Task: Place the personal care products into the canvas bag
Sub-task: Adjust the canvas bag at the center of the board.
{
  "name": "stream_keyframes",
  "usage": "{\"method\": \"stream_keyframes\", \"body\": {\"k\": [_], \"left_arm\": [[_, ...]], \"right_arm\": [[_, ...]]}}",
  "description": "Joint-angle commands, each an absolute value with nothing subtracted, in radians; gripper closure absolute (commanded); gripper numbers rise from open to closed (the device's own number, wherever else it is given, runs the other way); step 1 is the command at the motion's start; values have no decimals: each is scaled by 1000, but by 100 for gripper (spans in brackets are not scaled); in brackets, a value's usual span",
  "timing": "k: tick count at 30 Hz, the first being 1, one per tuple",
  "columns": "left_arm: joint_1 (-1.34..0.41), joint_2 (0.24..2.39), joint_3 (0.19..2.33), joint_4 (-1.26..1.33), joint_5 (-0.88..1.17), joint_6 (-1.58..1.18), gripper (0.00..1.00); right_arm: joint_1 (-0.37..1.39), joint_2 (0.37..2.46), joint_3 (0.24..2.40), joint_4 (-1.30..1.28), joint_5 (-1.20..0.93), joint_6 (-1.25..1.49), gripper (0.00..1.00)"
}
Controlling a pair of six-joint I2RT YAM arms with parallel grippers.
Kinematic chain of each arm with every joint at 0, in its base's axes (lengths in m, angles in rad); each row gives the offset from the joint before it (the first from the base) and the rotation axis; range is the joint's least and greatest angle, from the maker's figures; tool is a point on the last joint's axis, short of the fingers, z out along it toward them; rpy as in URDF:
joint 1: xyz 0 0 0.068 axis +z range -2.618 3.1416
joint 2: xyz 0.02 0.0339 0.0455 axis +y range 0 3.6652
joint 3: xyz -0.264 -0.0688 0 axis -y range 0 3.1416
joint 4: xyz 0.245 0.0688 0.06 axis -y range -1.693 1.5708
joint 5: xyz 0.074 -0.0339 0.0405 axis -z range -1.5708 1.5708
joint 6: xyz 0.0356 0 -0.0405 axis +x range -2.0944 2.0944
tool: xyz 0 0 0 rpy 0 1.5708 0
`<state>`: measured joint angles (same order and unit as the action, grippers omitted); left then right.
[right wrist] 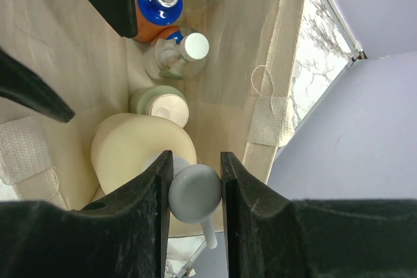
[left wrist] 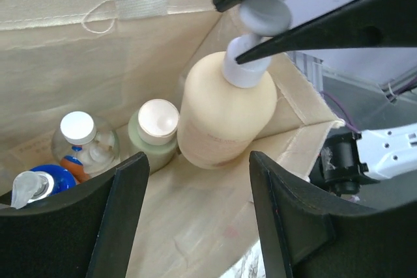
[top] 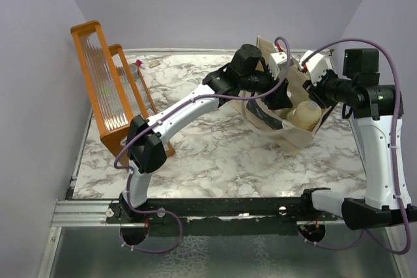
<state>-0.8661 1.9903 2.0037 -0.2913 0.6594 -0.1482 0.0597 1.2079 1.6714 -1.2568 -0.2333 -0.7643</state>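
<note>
The canvas bag (top: 296, 136) stands open at the table's far right. My right gripper (right wrist: 195, 161) is shut on the grey pump head (right wrist: 194, 193) of the beige pump bottle (right wrist: 133, 148), which stands inside the bag against its wall. My left gripper (left wrist: 195, 187) is open over the bag's mouth, with bare canvas (left wrist: 189, 226) between its fingers. Inside the bag are an olive-grey bottle with a cream cap (left wrist: 155, 125), a clear round bottle (left wrist: 81, 136) and an orange bottle with a blue cap (left wrist: 42, 179). The pump bottle also shows in the top view (top: 306, 114).
An orange wooden rack (top: 107, 92) stands at the table's left edge, with a small clear item (top: 138, 65) by its far end. The marble tabletop (top: 208, 154) spreads between the rack and the bag. Lilac walls close in on three sides.
</note>
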Motion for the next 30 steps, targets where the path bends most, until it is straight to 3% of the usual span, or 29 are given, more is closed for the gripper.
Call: {"method": "stream_keyframes", "body": {"k": [1,13,30], "left_arm": [[-871,2025,2036,-260,507,-246,38],[-932,2167,2134,-233,471,-380,61],[-997,2289,2236,-188,608,-373,63]], "right_arm": [[63,1184,1732,-1182,-238,-747,99],[63,1168,1766,-1212,-261,-754,99],[63,1185,1744,-1216,-264,-787,99]]}}
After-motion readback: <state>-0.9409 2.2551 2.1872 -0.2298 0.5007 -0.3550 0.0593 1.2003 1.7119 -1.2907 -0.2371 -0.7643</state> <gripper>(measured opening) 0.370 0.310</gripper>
